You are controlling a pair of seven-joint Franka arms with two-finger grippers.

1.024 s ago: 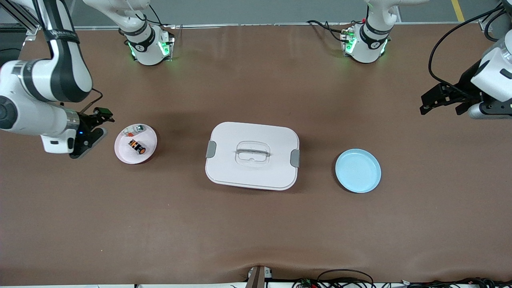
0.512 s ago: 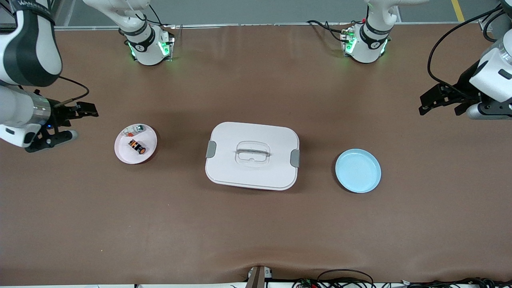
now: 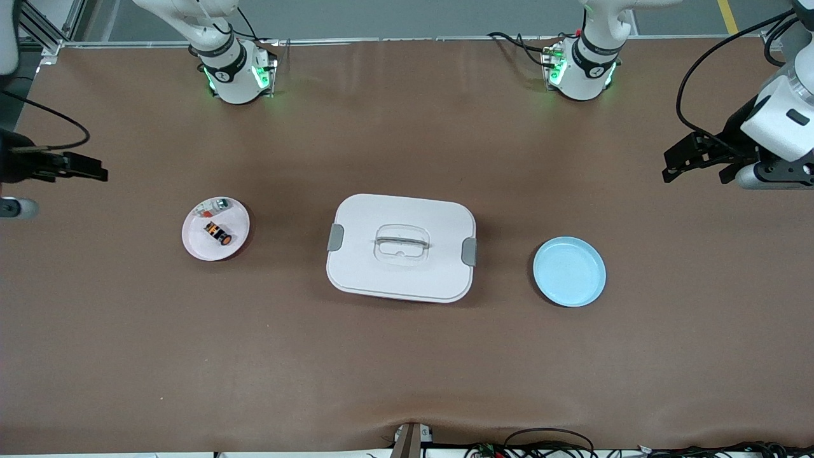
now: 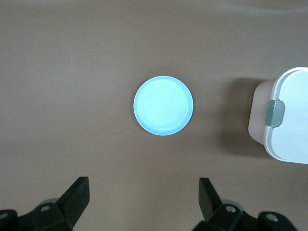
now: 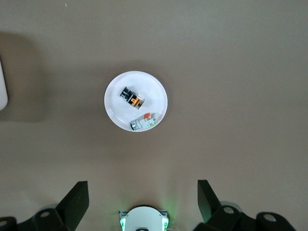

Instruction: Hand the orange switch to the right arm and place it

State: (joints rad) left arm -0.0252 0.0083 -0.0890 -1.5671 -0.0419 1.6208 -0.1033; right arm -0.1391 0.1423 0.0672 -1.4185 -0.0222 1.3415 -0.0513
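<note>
The orange switch (image 3: 217, 233) lies on its side on a small white plate (image 3: 235, 219) toward the right arm's end of the table. It has a black body with orange parts and also shows in the right wrist view (image 5: 133, 96). My right gripper (image 3: 70, 189) is open and empty, high over the table's edge at that end, apart from the plate (image 5: 154, 91). My left gripper (image 3: 696, 177) is open and empty, waiting high over the left arm's end of the table. In each wrist view the gripper's own fingers (image 5: 143, 195) (image 4: 143, 192) stand wide apart.
A rounded clear-and-white part with red and green bits (image 3: 213, 205) shares the white plate (image 5: 144, 121). A white lidded box with a clear handle (image 3: 401, 248) stands mid-table. An empty light blue plate (image 3: 569, 271) lies toward the left arm's end (image 4: 163, 105).
My right gripper has drawn away from the white plate toward the table's end on its side. The switch and the plate have not moved. The left arm has barely shifted.
</note>
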